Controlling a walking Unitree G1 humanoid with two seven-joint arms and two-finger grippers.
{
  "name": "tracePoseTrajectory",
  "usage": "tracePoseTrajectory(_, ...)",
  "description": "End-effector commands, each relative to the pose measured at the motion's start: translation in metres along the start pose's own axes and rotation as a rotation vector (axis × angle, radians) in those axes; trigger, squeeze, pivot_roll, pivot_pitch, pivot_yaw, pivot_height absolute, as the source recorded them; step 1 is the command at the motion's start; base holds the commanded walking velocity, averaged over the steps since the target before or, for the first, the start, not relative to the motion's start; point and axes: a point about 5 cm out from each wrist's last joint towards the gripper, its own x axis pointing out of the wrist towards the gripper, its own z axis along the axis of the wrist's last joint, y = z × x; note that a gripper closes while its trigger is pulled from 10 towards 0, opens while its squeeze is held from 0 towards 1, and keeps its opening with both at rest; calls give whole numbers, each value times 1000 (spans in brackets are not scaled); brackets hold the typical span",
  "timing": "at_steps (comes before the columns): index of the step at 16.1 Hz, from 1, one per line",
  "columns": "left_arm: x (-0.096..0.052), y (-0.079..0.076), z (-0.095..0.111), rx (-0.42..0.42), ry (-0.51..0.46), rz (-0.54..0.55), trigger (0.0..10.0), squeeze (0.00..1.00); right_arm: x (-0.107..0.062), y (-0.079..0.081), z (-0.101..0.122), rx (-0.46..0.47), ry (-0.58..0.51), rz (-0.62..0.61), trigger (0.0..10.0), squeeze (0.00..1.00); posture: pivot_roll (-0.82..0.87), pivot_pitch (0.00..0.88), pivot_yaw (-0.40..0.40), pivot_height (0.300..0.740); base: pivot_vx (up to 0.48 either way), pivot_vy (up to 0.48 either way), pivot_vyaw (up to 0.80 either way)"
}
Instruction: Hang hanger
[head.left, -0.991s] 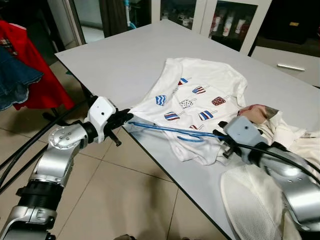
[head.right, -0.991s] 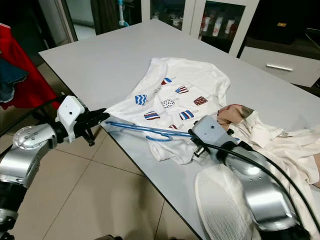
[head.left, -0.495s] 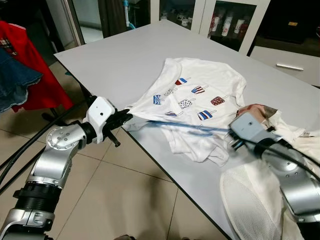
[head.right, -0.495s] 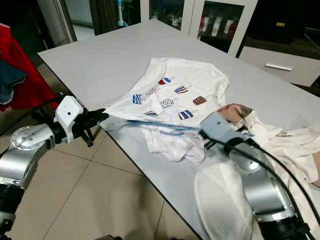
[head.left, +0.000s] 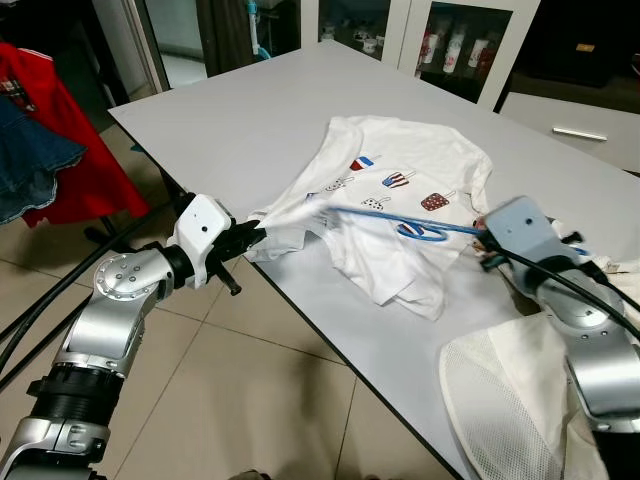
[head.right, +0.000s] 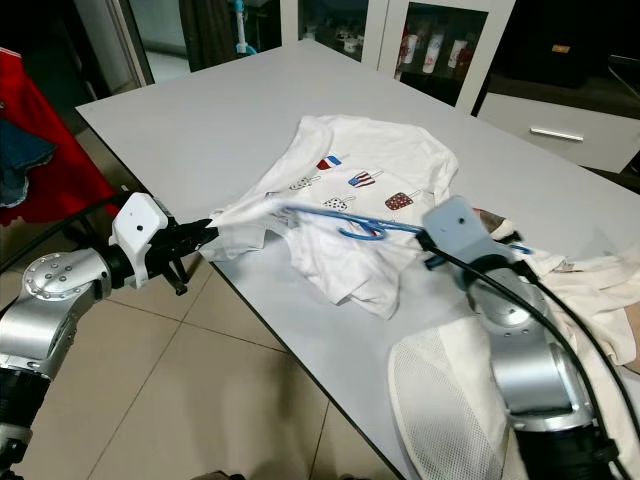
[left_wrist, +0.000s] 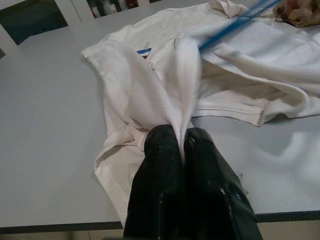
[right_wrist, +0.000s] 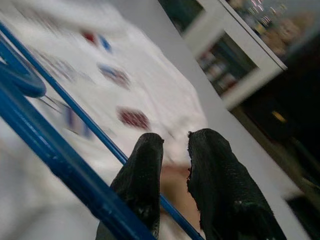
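The hanger (head.left: 400, 219), a thin blue plastic rod with a hooked curve, lies across the white T-shirt (head.left: 420, 175) on the desk (head.left: 250, 120), clamped in the right pincer (head.left: 487, 262); the left pincer (head.left: 252, 236) pinches the soft cotton hem taut; threading seems underway; next, the rod should slide further inside the shirt.

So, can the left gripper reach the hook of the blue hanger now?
Probably not. The left gripper is shut on the T-shirt hem at the table edge, and the hanger hook lies further in, near the right gripper.
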Motion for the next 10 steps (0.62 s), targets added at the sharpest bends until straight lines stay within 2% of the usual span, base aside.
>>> tracePoseTrajectory(1, 1, 0, 4, 30, 2, -3, 0, 0, -7, 4, 15, 22, -61, 57, 10000, 0, 48, 90, 28, 740, 0, 0, 0)
tracePoseTrajectory(4, 4, 2, 6, 36, -6, 0, 0, 0, -11, 15, 19, 22, -73, 102, 10000, 0, 38, 87, 31, 740, 0, 0, 0)
tracePoseTrajectory(6, 9, 4, 10, 42, -20, 9, 0, 0, -15, 34, 23, 32, -82, 170, 10000, 0, 35, 85, 32, 740, 0, 0, 0)
tracePoseTrajectory(10, 9, 5, 12, 45, -26, 12, 0, 0, -19, 36, 17, 1, -49, 197, 10000, 0, 35, 87, 34, 740, 0, 0, 0)
